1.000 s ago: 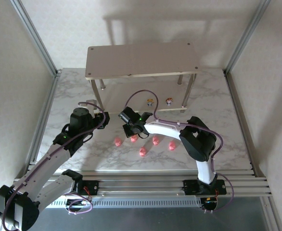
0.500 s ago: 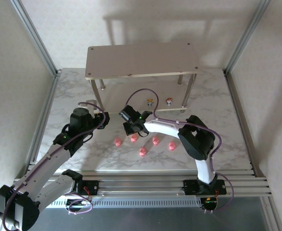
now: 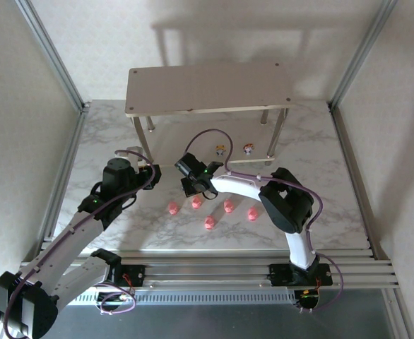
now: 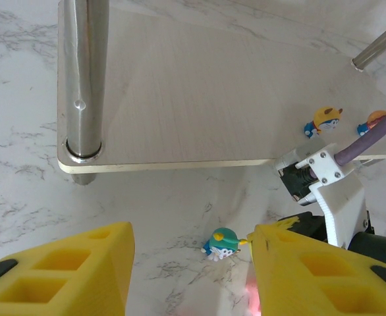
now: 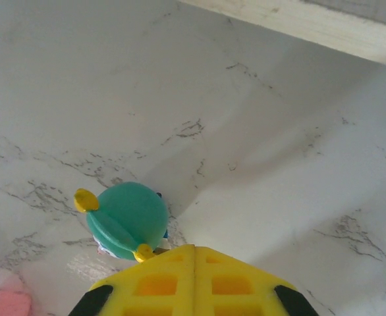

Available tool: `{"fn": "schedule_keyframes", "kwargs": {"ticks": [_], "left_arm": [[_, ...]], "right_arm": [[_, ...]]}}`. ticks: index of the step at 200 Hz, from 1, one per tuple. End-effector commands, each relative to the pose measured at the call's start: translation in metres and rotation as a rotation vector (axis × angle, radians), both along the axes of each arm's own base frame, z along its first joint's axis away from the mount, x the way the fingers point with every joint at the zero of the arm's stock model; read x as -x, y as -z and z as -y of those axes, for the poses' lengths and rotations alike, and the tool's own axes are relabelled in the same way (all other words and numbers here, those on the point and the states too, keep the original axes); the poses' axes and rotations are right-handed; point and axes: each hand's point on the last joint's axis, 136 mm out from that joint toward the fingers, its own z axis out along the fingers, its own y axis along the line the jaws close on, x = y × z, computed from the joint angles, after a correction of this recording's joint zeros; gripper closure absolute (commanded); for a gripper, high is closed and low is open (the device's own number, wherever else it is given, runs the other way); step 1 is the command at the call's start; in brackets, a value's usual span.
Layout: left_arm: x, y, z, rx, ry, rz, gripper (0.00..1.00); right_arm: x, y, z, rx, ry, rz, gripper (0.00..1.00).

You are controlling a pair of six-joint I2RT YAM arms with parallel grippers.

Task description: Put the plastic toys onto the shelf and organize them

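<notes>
**Right arm shifts a little; left arm holds its place**

Since a second ago the right gripper [image 5: 194,253] has edged slightly toward the beige two-tier shelf on silver legs [image 3: 207,88], and its elbow has drifted left. The left gripper [image 4: 190,263] has not moved.

The right jaws are pressed together on nothing, their tips just beside the small teal-capped plastic figure [image 5: 127,220]. That figure stands on the white marble-patterned table [image 4: 22,164] with its round cap up. In the right wrist view its two yellow nubs lie on a line from upper left to lower right.

The left jaws stand about halfway apart and empty, with the teal figure on the table beyond them. Bare marble separates the figure from the front edge of the lower board [image 4: 180,99].

The board's left part is bare, with a silver metal leg [image 4: 84,79] at that corner. A yellow-orange figurine [image 4: 326,120] and a red figurine [image 4: 375,118] stand at its right end. Five pink pig toys [image 3: 228,206] sit on the table nearer the bases.
</notes>
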Motion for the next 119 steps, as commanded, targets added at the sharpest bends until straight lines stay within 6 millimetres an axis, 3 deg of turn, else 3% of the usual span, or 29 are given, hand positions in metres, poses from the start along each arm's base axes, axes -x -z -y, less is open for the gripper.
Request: {"fn": "schedule_keyframes", "kwargs": {"ticks": [1,80,119], "left_arm": [[-0.002,0.002,-0.002,-0.005,0.003,0.011,0.5],[-0.001,0.005,-0.001,-0.004,0.01,0.0,0.48],[-0.001,0.011,0.006,0.009,0.043,-0.021,0.41]], "right_arm": [[-0.014,-0.004,-0.002,-0.006,0.03,0.03,0.95],[-0.021,-0.007,0.0,-0.01,0.041,0.045,0.95],[-0.022,-0.023,0.016,-0.014,0.07,0.085,0.9]]}}
